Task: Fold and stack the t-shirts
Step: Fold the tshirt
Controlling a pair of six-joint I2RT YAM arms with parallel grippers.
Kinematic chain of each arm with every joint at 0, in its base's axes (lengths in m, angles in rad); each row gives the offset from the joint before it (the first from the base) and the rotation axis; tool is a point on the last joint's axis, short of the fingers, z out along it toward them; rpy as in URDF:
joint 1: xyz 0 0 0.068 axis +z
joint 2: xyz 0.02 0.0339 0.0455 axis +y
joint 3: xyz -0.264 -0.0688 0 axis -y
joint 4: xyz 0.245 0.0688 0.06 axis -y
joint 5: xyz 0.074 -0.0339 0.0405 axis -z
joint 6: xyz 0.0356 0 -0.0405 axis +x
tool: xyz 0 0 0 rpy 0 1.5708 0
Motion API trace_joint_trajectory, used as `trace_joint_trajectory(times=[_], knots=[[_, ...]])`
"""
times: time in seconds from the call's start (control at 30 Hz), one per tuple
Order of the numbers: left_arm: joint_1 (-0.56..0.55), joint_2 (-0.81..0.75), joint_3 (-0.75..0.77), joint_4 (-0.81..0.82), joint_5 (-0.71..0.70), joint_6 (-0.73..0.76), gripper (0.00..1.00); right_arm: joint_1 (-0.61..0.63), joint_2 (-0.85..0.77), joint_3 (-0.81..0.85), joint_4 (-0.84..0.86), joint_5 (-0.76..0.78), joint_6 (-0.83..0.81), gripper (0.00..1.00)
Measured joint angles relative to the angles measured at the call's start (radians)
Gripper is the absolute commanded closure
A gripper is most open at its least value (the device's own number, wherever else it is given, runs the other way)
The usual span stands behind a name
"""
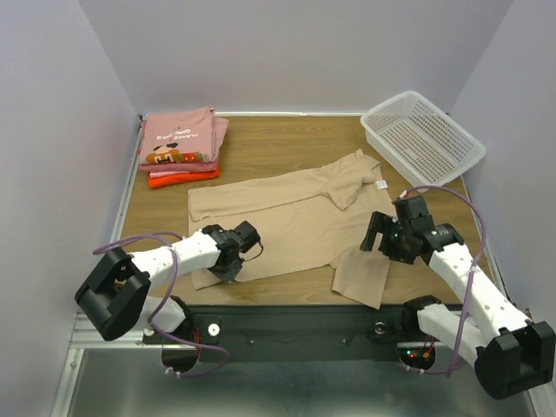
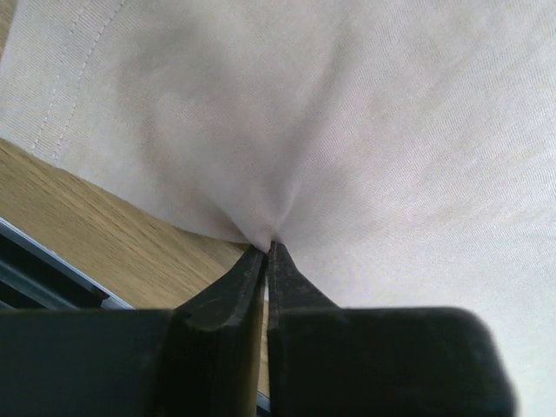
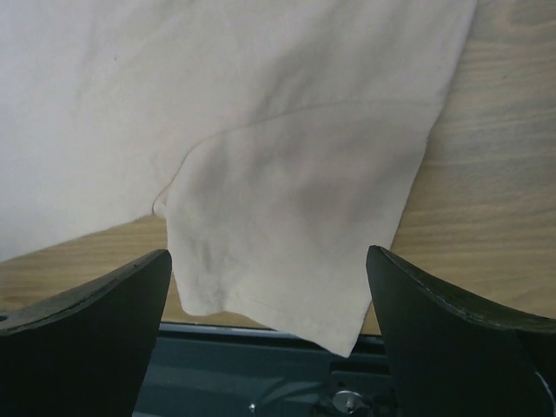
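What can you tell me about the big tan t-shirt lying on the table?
The plain tan short-sleeved cloth t-shirt lies partly folded, slightly wrinkled, on the wooden table, with a small white tag at its collar. One sleeve droops over the table's near edge. The left gripper is shut on its near hem, puckering the cloth. The open right gripper hangs over the drooping sleeve.

No readable text.
Lettering on the folded pink cartoon-print t-shirt, far-left corner, is too small; likewise the white neck tag on the tan cloth t-shirt.
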Motion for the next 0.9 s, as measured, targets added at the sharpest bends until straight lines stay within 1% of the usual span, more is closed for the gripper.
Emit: trace_joint_trajectory(times=[0.03,0.17,0.2,0.3,0.37,0.43,0.5,0.6,0.63,0.67,0.83,0.9], knots=[[0.000,0.000,0.000,0.001,0.000,0.001,0.95,0.025,0.000,0.003,-0.015,0.010,0.012,0.00],[0.000,-0.002,-0.002,0.010,0.000,0.019,0.97,0.158,0.012,0.002,-0.064,0.055,0.083,0.00],[0.000,-0.004,-0.003,0.012,0.001,0.025,0.99,0.232,0.033,0.001,-0.076,0.081,0.119,0.00],[0.000,-0.013,-0.010,0.021,0.001,0.040,1.00,0.436,0.127,0.001,-0.104,0.159,0.230,0.00],[0.000,-0.019,-0.016,0.028,0.002,0.050,1.00,0.541,0.183,0.000,-0.118,0.195,0.292,0.00],[0.000,-0.027,-0.022,0.035,0.002,0.059,1.00,0.591,0.196,0.000,-0.138,0.227,0.348,0.01],[0.000,-0.037,-0.031,0.043,0.003,0.067,1.00,0.595,0.182,-0.009,-0.147,0.249,0.393,0.02],[0.001,-0.056,-0.045,0.056,0.004,0.072,1.00,0.595,0.133,-0.046,-0.175,0.278,0.458,0.08],[0.001,-0.065,-0.049,0.060,0.004,0.074,1.00,0.596,0.122,-0.053,-0.184,0.285,0.475,0.12],[0.002,-0.071,-0.052,0.061,0.005,0.075,1.00,0.596,0.117,-0.056,-0.192,0.291,0.486,0.14],[0.002,-0.082,-0.058,0.066,0.005,0.076,1.00,0.596,0.146,-0.056,-0.197,0.307,0.506,0.19],[0.002,-0.082,-0.058,0.066,0.005,0.076,1.00,0.596,0.166,-0.056,-0.193,0.306,0.506,0.20]])
